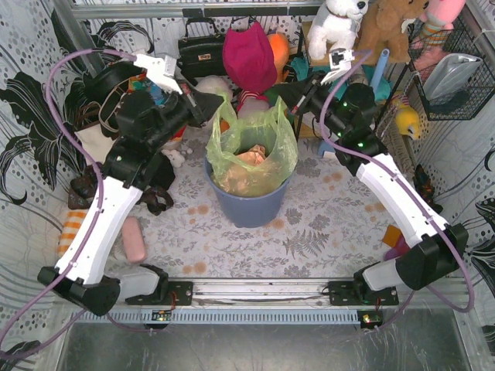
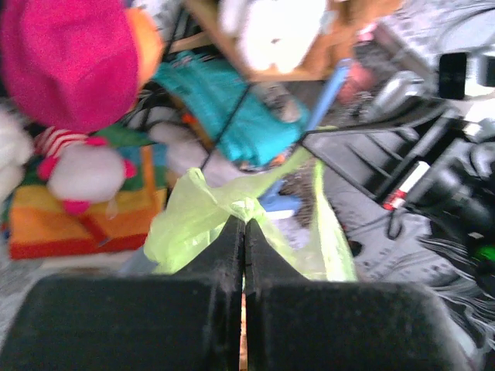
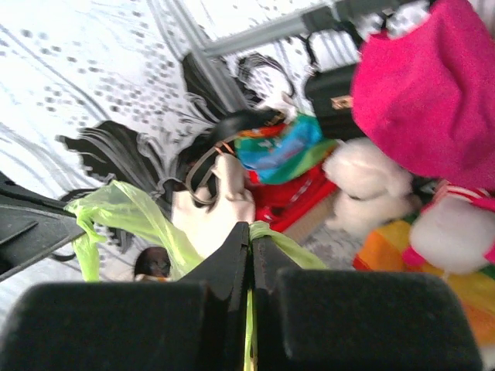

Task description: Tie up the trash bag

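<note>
One table: floral cloth, with patterned sheeting walling it in on both sides.
Arms: my left arm and right arm reach from the near edge and converge over the middle.
Back clutter: magenta plush, black handbag and white plush toy crowd the far edge, close behind my wrists. The magenta plush sits directly beyond the trash bag.
Bin: blue-grey, round, upright at mid-table, between both arms.
Trash bag: thin, translucent lime-green, seated in the bin with its rim pulled up above the edge. Two flaps are held up and apart, one on each side, and the mouth is open.
Paper scraps: tan-brown, crumpled, visible inside the bag.
Pink bar: lying on the cloth beside my left arm, well apart from the bin.
Left gripper: fingers pressed together, pinching the left flap. Green film bunches at the tips in the wrist view.
Right gripper: clenched likewise on the right flap, with film running between the pads.
</note>
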Available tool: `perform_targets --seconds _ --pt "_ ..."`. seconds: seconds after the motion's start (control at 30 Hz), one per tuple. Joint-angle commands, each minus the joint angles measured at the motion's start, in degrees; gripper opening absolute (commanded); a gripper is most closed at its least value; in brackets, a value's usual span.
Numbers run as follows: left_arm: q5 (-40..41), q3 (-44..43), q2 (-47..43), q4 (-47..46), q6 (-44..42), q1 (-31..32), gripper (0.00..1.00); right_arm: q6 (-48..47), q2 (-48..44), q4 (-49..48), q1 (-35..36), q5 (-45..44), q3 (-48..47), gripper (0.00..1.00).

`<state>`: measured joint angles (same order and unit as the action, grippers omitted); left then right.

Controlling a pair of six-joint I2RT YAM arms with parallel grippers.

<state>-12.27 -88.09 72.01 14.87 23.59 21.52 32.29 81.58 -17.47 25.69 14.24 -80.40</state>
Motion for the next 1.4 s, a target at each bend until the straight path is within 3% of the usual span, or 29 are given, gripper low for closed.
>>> perform_targets --seconds 0.0,0.2,0.27,0.3,0.4,0.47,0.57,0.7,0.9,1.07,1.13,1.27,1.37 --pt "-11.48 -0.91 -4.95 -10.46 5.99 -0.36 0.0 3.08 -4.15 -3.5 -0.12 8.17 -4.23 0.0" --pt "-14.43 6.23 -10.75 -21.24 12.8 -0.42 0.0 8.8 -9.21 -5.52 -0.17 11.11 -1.52 0.0" --pt "-14.74 6.59 -10.79 -21.26 13.53 -0.42 0.01 9.32 -9.82 -3.26 -0.12 11.12 -1.73 0.08" --pt "-14.67 6.23 -10.54 -20.07 13.57 -0.38 0.05 9.48 -9.98 -1.98 -0.12 11.45 -1.91 0.15" --pt "-14.65 5.24 -10.07 -16.04 13.05 -0.44 0.41 10.11 -10.28 0.55 -0.18 13.14 -2.04 0.34" --pt "-14.96 5.09 -10.07 -13.92 12.19 -0.41 0.54 10.24 -10.38 2.69 -0.13 14.32 -2.27 0.44" --pt "-15.24 4.09 -10.21 -9.67 9.94 -0.43 0.63 10.16 -10.48 5.87 -0.12 15.5 -2.39 0.54" --pt "-15.07 2.33 -10.39 -2.74 7.38 -0.42 0.68 9.37 -10.21 10.29 -0.18 16.13 -2.92 0.61" --pt "-19.46 1.88 -10.5 0.68 6.06 -0.48 0.66 10.79 -7.73 9.03 -0.13 23.41 -3.82 0.53" --pt "-26.27 2.61 -8.66 -6.83 12.02 -0.43 0.61 18.71 -5.41 -1.58 -0.13 28.75 -2.93 0.44" --pt "-31.32 1.79 -5.47 -17.69 18.69 -0.43 0.61 22.96 -3.0 -8.19 -0.13 29.91 -4.74 0.42" --pt "-32.89 -7.94 0.41 -22.52 22.97 -1.07 0.6 24.81 1.23 -8.36 -0.12 29.01 -14.85 0.39" --pt "-30.59 -17.94 4.23 -20.36 23.94 -2.24 0.55 26.01 4.87 -6.77 -0.16 27.58 -24.95 0.29"
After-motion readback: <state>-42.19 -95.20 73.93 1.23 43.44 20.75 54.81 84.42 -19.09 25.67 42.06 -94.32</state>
